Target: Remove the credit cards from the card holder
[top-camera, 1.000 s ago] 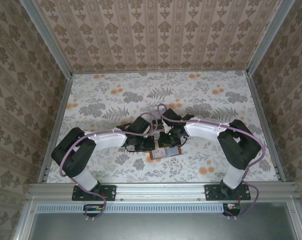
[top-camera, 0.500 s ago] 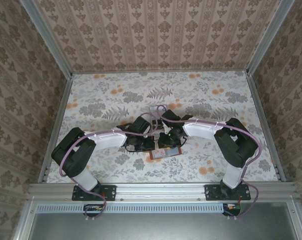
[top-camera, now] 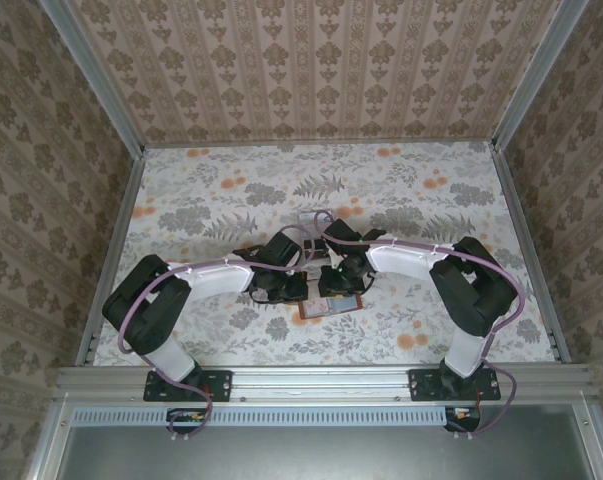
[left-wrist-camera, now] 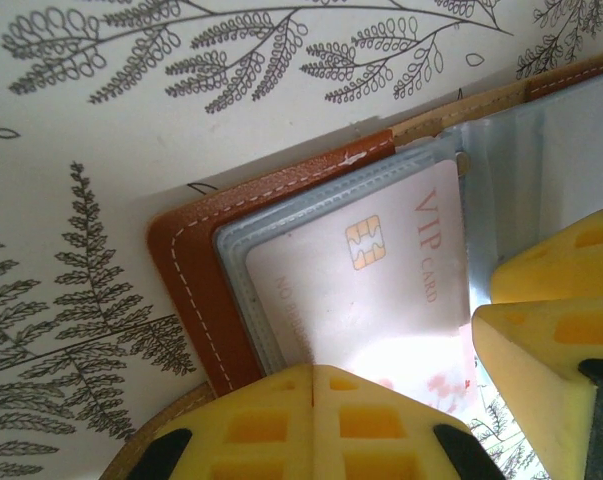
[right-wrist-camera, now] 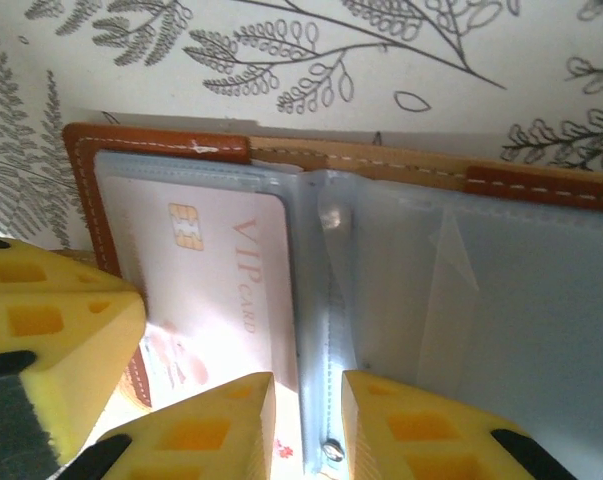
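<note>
The card holder [top-camera: 333,306] lies open on the flowered table, brown leather [left-wrist-camera: 196,270] around grey-blue clear pockets. A pale pink credit card marked VIP [left-wrist-camera: 361,290] with a gold chip sits in the left pocket [right-wrist-camera: 206,270]. My left gripper [left-wrist-camera: 314,372] is shut, its tips together over the card's near edge. My right gripper [right-wrist-camera: 306,400] is slightly open, one finger over the card and one over the right pocket, with the holder's middle seam [right-wrist-camera: 316,330] between them. Both grippers meet over the holder in the top view.
The flowered tablecloth [top-camera: 231,200] spreads around the holder, with patterned walls on three sides and metal rails [top-camera: 321,378] along the near edge. The right pocket [right-wrist-camera: 521,310] looks clear and pale. The two grippers' yellow fingers [left-wrist-camera: 551,340] stand close side by side.
The right arm has shifted slightly and its jaws have parted a little over the holder. The left arm and the holder have stayed put.
</note>
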You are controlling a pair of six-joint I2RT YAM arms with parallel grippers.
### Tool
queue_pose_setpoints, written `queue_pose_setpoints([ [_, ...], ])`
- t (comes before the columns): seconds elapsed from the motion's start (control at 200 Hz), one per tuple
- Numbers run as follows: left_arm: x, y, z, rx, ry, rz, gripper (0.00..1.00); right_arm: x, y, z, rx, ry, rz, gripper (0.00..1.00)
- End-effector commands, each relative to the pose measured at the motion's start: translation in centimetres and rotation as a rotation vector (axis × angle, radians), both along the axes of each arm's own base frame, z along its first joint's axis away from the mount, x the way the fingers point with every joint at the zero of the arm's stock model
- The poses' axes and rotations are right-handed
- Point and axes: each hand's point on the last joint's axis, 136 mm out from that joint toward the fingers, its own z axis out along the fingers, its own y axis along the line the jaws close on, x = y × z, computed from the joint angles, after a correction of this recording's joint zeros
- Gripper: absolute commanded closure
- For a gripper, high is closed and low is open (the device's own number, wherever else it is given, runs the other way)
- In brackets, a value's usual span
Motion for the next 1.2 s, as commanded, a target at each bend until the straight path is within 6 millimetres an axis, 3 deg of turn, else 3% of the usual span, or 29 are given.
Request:
queue_pose_setpoints([
  [0.0, -0.2, 0.5, -0.4, 0.045, 0.007, -0.016, 0.97, -0.2, 0.8, 0.8, 0.07, 0.008, -0.005, 0.76],
  [0.565, -0.3, 0.4, -0.7, 0.047, 0.013, -0.019, 0.97, -0.2, 1.0, -0.3, 0.072, 0.032, -0.001, 0.8],
  [0.74, -0.1, 0.5, -0.1, 0.047, -0.002, -0.017, 0.91, -0.2, 0.2, -1.1, 0.024, 0.037, -0.006, 0.78],
  [1.195, -0.3, 1.1, -0.2, 0.07, -0.002, -0.016, 0.94, 0.3, -1.1, 0.0, -0.043, -0.017, -0.004, 0.76],
])
